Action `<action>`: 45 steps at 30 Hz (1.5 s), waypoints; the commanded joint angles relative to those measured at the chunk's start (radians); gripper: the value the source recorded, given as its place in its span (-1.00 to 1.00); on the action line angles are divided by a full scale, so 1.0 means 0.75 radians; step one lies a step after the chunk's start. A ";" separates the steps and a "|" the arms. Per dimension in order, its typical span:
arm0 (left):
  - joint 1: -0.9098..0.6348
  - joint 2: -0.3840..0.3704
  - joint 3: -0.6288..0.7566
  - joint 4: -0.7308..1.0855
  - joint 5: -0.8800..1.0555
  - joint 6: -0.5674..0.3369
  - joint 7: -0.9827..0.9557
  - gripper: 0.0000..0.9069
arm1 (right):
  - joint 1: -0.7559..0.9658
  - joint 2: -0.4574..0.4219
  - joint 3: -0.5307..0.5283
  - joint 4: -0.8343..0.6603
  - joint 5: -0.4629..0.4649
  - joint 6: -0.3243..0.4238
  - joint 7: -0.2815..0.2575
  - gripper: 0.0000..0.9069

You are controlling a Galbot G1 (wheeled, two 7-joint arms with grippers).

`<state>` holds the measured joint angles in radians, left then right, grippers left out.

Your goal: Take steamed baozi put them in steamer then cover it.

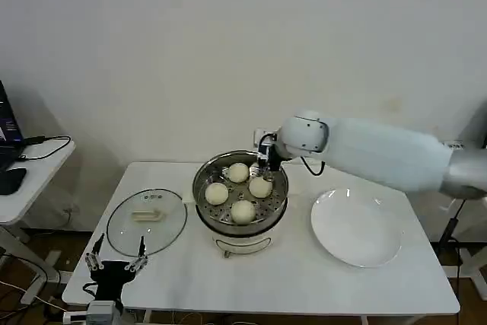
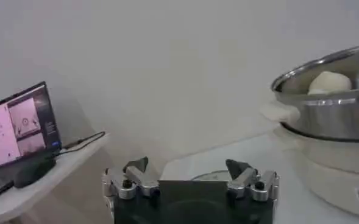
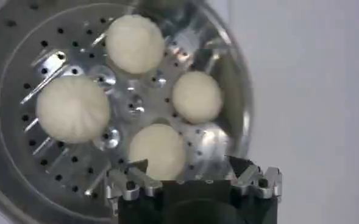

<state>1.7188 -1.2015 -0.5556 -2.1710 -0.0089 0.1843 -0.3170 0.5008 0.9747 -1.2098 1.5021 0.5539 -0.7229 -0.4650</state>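
Observation:
The steamer, a shiny steel pot on a cream base, stands mid-table with several pale baozi on its perforated tray. My right gripper hovers over the pot's far right rim. In the right wrist view this gripper is open and holds nothing, and one baozi lies on the tray just below its fingers. The cover, a clear glass lid with a cream handle, lies flat on the table left of the steamer. My left gripper waits open at the table's front left edge, near the cover, with the steamer off to its side.
A bare white plate lies right of the steamer. A side table with a laptop and a cable stands to the left of the work table. The wall runs close behind.

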 commanded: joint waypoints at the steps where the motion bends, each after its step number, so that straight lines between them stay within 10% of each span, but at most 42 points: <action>1: -0.001 -0.007 0.012 -0.001 0.005 0.000 0.002 1.00 | -0.179 -0.427 0.310 0.425 0.063 0.075 0.591 1.00; 5: 0.005 -0.018 0.018 0.002 0.017 -0.004 0.004 1.00 | -0.456 -0.574 0.611 0.532 -0.033 0.177 0.742 1.00; 11: 0.012 -0.026 0.016 0.033 0.028 -0.028 0.005 1.00 | -1.453 -0.642 1.619 0.677 -0.280 0.425 0.788 1.00; 15: -0.004 -0.018 0.018 0.064 0.055 -0.033 0.007 1.00 | -2.028 -0.426 2.202 0.700 -0.509 0.626 0.675 1.00; 21: -0.027 0.015 0.000 0.122 0.295 0.014 0.032 1.00 | -2.604 -0.055 2.798 0.786 -0.443 0.906 0.453 1.00; 30: -0.093 0.057 0.011 0.250 0.722 0.001 0.096 1.00 | -2.918 0.404 3.032 0.748 -0.395 1.201 0.293 1.00; 45: -0.392 0.128 0.086 0.640 1.463 -0.146 0.156 1.00 | -3.122 0.549 3.161 0.705 -0.264 1.248 0.235 1.00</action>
<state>1.5698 -1.1315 -0.5259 -1.8798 0.7198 0.1151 -0.2455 -1.6927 1.2573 1.0027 2.0220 0.3335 0.1277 -0.2526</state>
